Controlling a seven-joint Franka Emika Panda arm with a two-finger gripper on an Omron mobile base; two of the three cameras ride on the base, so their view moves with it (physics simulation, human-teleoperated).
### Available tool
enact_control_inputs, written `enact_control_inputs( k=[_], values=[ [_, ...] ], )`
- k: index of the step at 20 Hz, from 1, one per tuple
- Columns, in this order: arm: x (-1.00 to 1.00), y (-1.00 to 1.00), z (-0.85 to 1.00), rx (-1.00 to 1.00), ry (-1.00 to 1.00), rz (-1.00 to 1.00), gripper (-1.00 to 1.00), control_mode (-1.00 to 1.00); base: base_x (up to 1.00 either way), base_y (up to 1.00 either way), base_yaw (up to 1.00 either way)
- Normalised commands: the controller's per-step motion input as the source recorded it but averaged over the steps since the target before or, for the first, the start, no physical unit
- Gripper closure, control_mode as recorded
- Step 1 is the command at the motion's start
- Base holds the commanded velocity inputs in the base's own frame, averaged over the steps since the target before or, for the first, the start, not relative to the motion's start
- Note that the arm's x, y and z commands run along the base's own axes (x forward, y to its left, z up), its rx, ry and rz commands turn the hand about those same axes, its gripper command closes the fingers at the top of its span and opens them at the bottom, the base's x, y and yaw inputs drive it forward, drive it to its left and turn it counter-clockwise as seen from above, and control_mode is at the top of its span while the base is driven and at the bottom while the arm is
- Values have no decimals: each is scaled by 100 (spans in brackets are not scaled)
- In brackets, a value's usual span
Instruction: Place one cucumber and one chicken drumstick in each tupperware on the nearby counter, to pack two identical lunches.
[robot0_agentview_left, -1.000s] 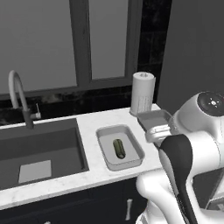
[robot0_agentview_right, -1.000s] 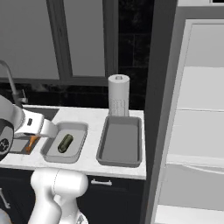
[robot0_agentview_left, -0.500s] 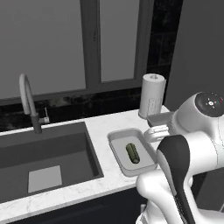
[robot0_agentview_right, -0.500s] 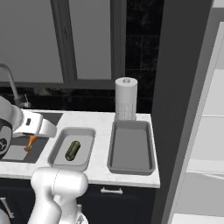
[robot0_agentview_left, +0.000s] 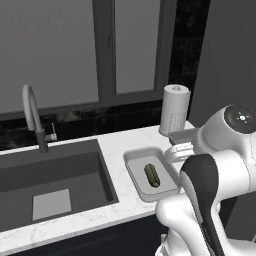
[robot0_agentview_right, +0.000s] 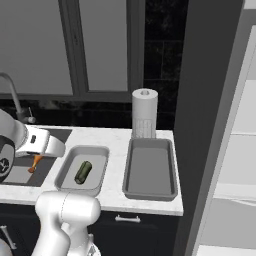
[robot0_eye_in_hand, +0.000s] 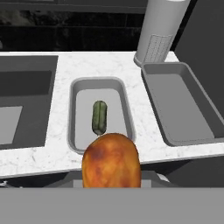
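Hand view: a drumstick (robot0_eye_in_hand: 111, 160) is clamped in the gripper (robot0_eye_in_hand: 111, 175) before the cucumber (robot0_eye_in_hand: 99, 117) in the small tupperware (robot0_eye_in_hand: 78, 94).

No text, label, brand, number or sign can be read anywhere. The paper towel roll (robot0_agentview_right: 144, 114) at the back edge of the counter (robot0_agentview_right: 117, 137) bears only a faint grid pattern.

Cucumber (robot0_eye_in_hand: 99, 117) in the smaller tupperware (robot0_eye_in_hand: 79, 131) — sink (robot0_agentview_left: 50, 180) left, larger tupperware (robot0_agentview_right: 150, 187) right.
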Motion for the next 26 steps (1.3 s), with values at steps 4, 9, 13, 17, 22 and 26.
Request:
enact_control_inputs(
  k=[4, 9, 13, 17, 22, 26],
  values=[
    [0, 0, 0, 0, 0, 0, 100, 100, 98, 13, -2],
    [0, 0, 0, 0, 0, 0, 100, 100, 95, 0, 0],
    [55, 2, 0, 2, 6, 0, 100, -100, 0, 0, 0],
    [41, 1, -6, 1, 3, 1, 100, -100, 0, 0, 0],
    [57, 0, -21, 0, 1, 1, 100, -100, 0, 0, 0],
    [32, 0, -39, 0, 6, 0, 100, -100, 0, 0, 0]
  ],
)
